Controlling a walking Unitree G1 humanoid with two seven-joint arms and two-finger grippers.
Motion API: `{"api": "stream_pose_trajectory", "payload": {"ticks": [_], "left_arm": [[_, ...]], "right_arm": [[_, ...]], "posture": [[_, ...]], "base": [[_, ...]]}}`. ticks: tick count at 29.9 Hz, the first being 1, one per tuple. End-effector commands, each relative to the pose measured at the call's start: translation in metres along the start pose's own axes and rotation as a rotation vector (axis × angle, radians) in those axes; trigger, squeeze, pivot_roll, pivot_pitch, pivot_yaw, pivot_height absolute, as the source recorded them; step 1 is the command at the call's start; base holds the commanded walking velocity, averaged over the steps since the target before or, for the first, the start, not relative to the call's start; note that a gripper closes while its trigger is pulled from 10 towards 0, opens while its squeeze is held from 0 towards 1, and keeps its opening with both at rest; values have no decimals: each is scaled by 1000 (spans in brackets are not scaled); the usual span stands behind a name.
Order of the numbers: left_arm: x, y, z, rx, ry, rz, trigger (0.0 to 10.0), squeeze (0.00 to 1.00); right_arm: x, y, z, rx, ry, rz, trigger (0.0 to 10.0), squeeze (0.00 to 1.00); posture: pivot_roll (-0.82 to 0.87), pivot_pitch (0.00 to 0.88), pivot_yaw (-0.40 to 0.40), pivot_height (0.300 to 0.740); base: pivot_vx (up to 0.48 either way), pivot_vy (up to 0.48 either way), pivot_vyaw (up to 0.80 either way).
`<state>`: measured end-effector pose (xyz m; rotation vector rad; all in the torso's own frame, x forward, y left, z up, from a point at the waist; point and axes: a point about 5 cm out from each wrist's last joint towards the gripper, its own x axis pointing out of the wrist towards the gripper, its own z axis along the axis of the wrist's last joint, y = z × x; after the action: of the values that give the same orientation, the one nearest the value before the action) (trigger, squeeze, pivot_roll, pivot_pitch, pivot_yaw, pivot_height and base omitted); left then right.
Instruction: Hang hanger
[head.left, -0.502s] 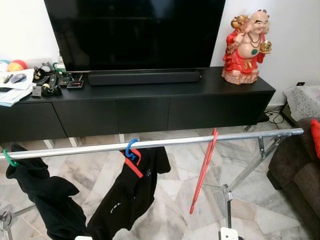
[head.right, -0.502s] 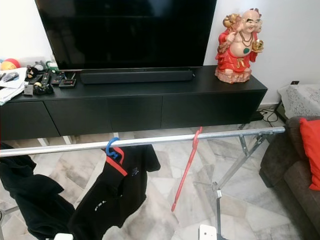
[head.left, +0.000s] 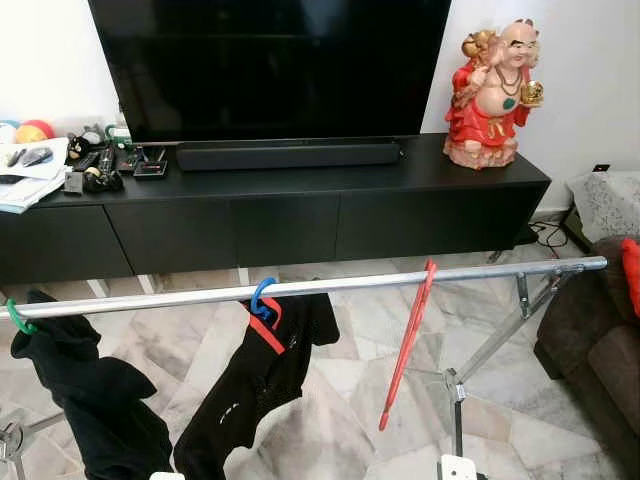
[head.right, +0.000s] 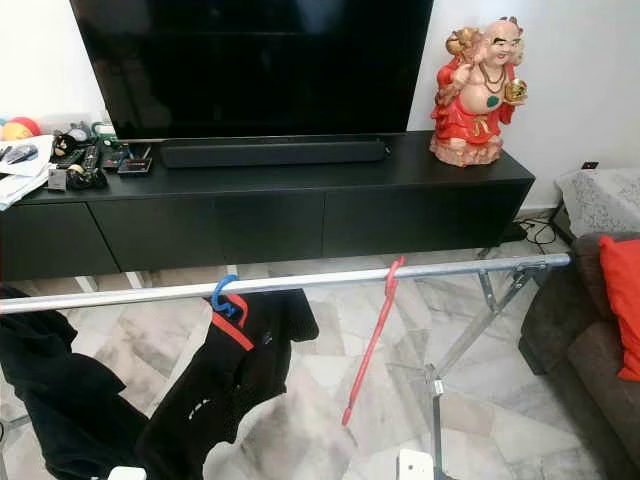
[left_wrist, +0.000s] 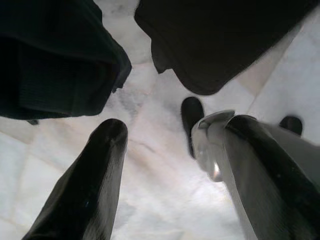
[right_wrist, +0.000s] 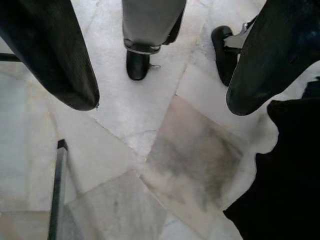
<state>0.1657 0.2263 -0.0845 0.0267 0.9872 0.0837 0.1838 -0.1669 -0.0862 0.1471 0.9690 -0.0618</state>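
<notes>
Since the earlier frame, only the black garment (head.left: 255, 390) on the blue hanger (head.left: 262, 298) has swung and bunched; the red hanger (head.left: 408, 335) remains hooked on the steel rail (head.left: 330, 286), right of centre, hanging tilted. Left gripper (left_wrist: 165, 165) and right gripper (right_wrist: 160, 85) hang low over the marble floor (right_wrist: 150, 130), fingers spread, holding nothing. Judgement: the hang step appears complete. Next move calls for verifying the hook seats securely.
</notes>
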Motion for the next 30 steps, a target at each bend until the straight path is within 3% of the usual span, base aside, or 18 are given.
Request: {"api": "stream_pose_trajectory", "payload": {"ticks": [1, 30], "left_arm": [[-1, 1, -6, -32, 22, -2, 10000, 0], [-1, 1, -6, -37, 22, -10, 10000, 0]], "right_arm": [[0, 0, -1, 10, 3, 4, 10000, 0], [0, 1, -1, 9, 5, 9, 10000, 0]], "posture": [[104, 0, -24, 740], [107, 0, -24, 740]], "base": [[0, 0, 0], [0, 0, 0]]}}
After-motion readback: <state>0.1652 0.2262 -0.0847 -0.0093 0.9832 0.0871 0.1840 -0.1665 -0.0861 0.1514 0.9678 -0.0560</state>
